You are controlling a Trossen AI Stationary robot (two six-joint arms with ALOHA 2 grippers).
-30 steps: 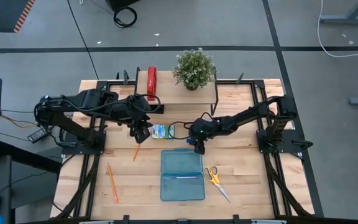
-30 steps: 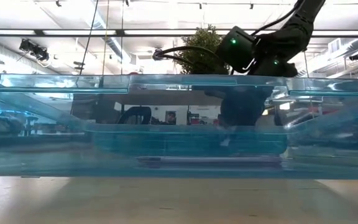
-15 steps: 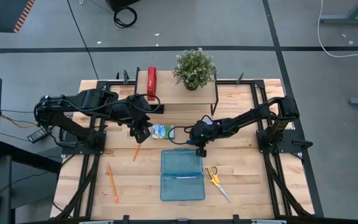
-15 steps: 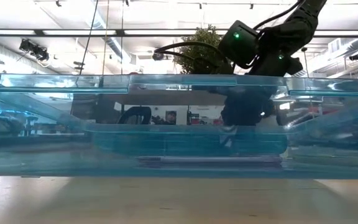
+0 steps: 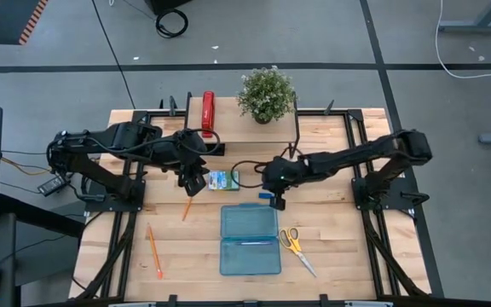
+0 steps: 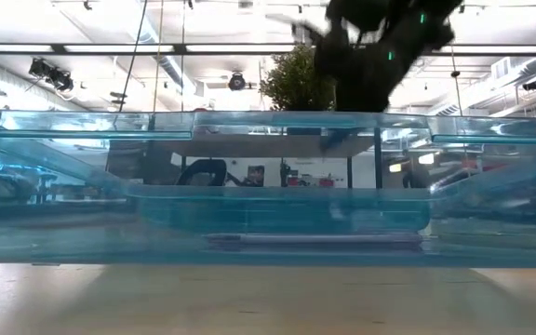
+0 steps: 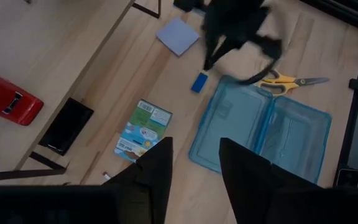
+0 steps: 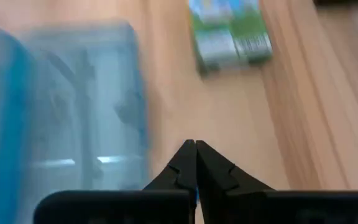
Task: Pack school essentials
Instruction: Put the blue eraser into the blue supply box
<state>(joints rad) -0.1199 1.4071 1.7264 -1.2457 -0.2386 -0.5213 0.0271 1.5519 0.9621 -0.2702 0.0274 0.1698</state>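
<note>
Tiny blue eraser (image 5: 265,196) lies on the table just beyond the far edge of the open translucent blue case (image 5: 250,239), beside the right gripper (image 5: 276,203), whose fingers are pressed together on nothing. Green-blue packet (image 5: 222,180) lies left of it, just right of the left gripper (image 5: 193,182), whose fingers stand apart, empty. One orange pencil (image 5: 187,208) lies near that gripper, another (image 5: 154,251) nearer the left front. Yellow-handled scissors (image 5: 296,247) lie right of the case. Lavender pad (image 7: 178,35) lies by the eraser. Red stapler (image 5: 208,113) and plant (image 5: 267,94) stand on the far shelf.
</note>
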